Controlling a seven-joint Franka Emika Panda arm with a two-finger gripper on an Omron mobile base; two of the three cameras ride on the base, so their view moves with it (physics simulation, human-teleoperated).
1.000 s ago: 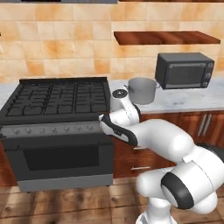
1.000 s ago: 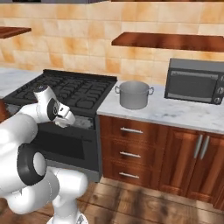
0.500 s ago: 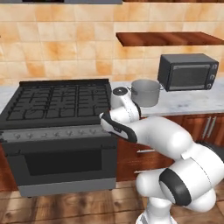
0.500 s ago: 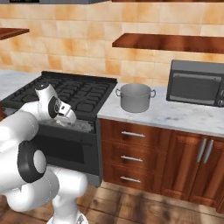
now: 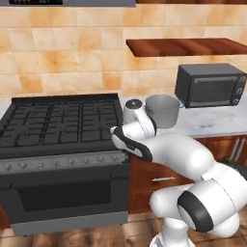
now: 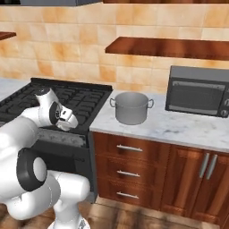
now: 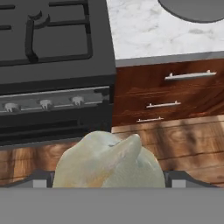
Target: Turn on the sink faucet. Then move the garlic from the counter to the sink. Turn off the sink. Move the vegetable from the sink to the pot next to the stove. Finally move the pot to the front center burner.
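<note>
A home kitchen is shown: a black gas stove (image 5: 62, 130) is set just beyond the gripper (image 7: 109, 183), with a marble counter (image 6: 179, 129), wooden drawers (image 6: 129, 170), a microwave (image 6: 199, 91) and tiled wall (image 6: 67, 53) farther off.

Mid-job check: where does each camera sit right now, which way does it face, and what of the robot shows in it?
Left base view: behind the arm, to its left, looking forward and down at the stove; arm rises lower right.
Right base view: behind, to its right, facing the pot on the counter; arm lower left.
Hand view: on the hand, looking down past the stove front and cabinet drawers; jaws flank the garlic.
Shared: both base views show stove, pot, microwave.
</note>
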